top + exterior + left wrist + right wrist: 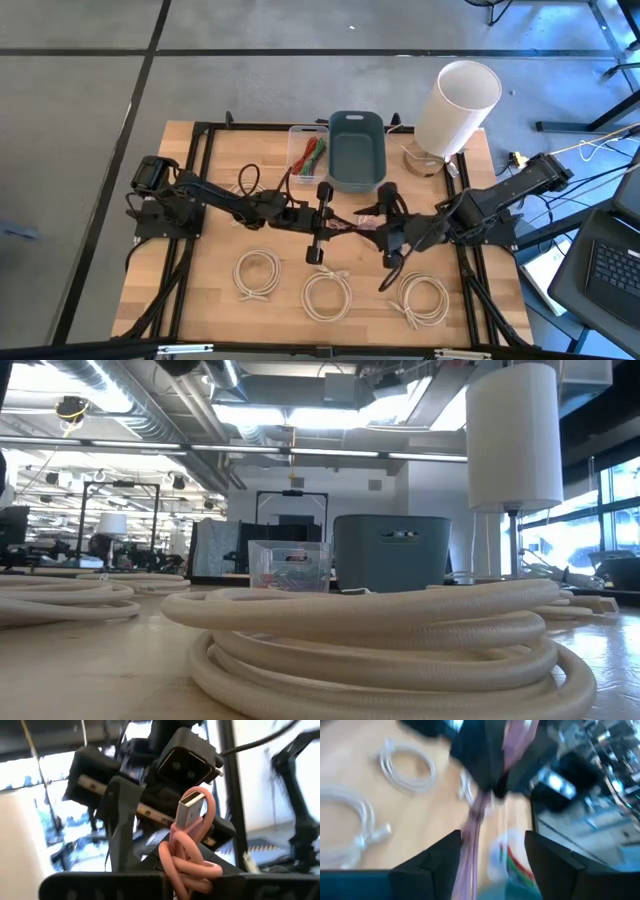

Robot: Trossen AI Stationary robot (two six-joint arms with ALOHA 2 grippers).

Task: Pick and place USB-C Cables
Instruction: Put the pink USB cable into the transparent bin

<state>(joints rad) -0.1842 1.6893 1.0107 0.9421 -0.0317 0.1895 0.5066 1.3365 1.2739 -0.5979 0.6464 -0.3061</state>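
Note:
A pinkish-brown tied cable bundle (352, 222) hangs in the air between my two grippers over the table's middle. My left gripper (334, 223) is shut on it. My right gripper (373, 223) faces it from the right, open, and its fingers (440, 857) stand on either side of the bundle's strands (472, 832). Three cream-white coils lie flat near the table's near edge: (257, 272), (328, 293), (423, 298). Green and red bundles (312, 152) lie in a clear box. My left gripper (192, 881) pinches the pinkish-brown bundle at its knotted lower loops (187, 865) between the two fingers, coming level from the table's left. The bundle is lifted clear of the table. Its metal plug end (192, 805) sticks out beyond the fingers toward my right gripper.
A teal bin (356, 150) stands at the far middle, with the clear box (296, 135) to its left. A white lamp shade (457, 105) stands at the far right. In the low view one cream coil (380, 645) fills the foreground. Bare wood lies at the table's left.

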